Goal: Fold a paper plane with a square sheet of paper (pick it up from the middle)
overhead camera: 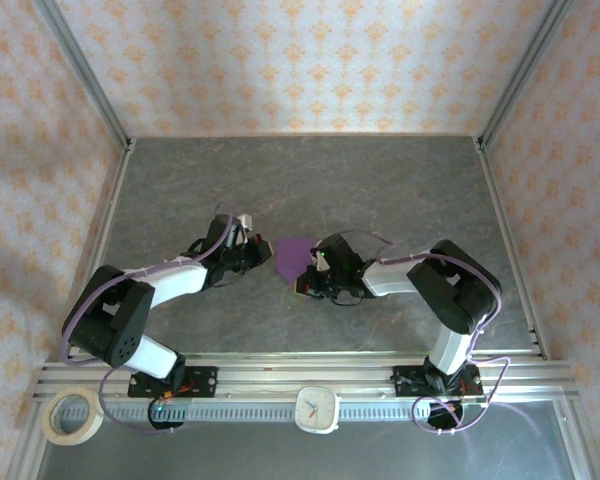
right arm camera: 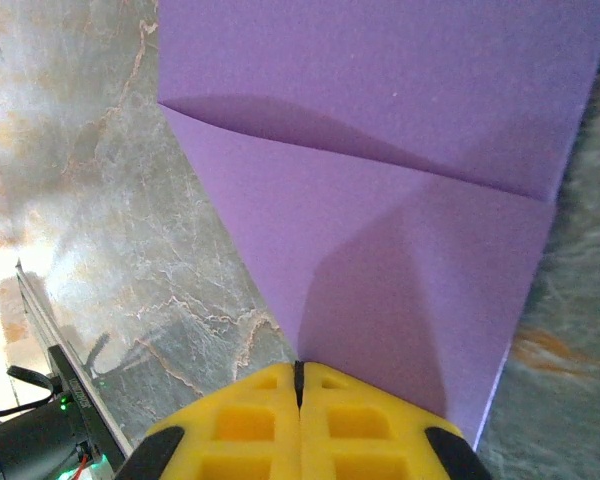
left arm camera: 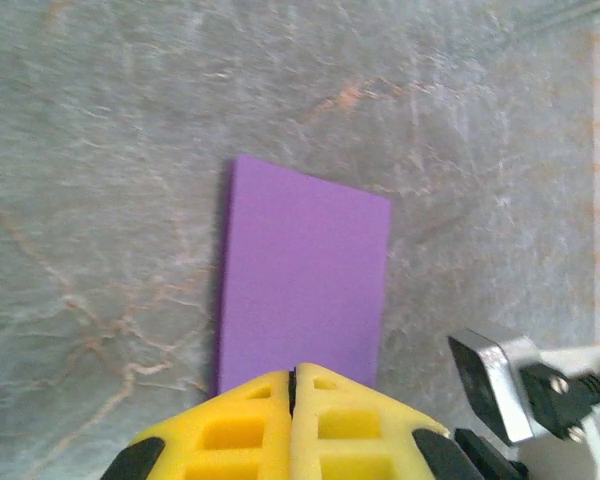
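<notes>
**Sheet of paper (overhead camera: 293, 254) lies mid-counter (overhead camera: 310, 180), partly folded**

The purple sheet rests flat between the two arms. From the right wrist, a diagonal flap lies folded across it. The left gripper (overhead camera: 264, 250) sits at its left edge and the right gripper (overhead camera: 308, 272) at its near right edge. Both have their yellow fingers (right arm camera: 355, 415) pressed together with the tips at the paper's edge. Whether either is pinching it cannot be told.

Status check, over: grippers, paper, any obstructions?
Left gripper shut, right gripper shut, both at the square sheet of paper. Sheet partly folded, on table. Tape roll, clock well clear.
</notes>
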Controlling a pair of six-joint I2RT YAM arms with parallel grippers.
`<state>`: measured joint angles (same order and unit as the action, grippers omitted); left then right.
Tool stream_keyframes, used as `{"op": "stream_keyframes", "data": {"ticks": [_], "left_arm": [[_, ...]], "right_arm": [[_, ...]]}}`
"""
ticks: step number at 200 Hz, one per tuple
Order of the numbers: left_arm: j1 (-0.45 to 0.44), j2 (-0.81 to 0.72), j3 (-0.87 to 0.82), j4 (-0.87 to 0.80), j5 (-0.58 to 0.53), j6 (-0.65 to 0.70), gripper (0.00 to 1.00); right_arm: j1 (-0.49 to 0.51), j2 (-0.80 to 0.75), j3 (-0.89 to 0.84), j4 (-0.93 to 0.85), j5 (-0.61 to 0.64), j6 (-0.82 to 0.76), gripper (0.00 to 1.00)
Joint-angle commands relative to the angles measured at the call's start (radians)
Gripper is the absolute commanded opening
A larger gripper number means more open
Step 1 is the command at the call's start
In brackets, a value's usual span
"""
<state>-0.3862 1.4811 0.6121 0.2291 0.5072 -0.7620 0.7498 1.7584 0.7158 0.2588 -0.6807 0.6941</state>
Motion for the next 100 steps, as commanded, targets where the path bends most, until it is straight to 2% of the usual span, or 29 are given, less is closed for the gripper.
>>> {"op": "stream_keyframes", "data": {"ticks": [1,31,52,100], "left_arm": [[-0.055,0.0,0.002,0.03,0.006,-0.006,0.0],[-0.109,0.074,0.002,0.079,0.042,-0.014,0.0],[-0.115,0.135,0.003,0.098,0.048,-0.016,0.0],[-0.115,0.229,0.01,0.006,-0.029,0.018,0.0]], "right_arm": [[-0.007,0.023,-0.041,-0.132,0.049,-0.016,0.0],[-0.007,0.029,-0.038,-0.128,0.045,-0.008,0.0],[-0.007,0.027,-0.031,-0.131,0.043,-0.009,0.0],[-0.007,-0.019,0.016,-0.126,0.022,0.007,0.0]]}}
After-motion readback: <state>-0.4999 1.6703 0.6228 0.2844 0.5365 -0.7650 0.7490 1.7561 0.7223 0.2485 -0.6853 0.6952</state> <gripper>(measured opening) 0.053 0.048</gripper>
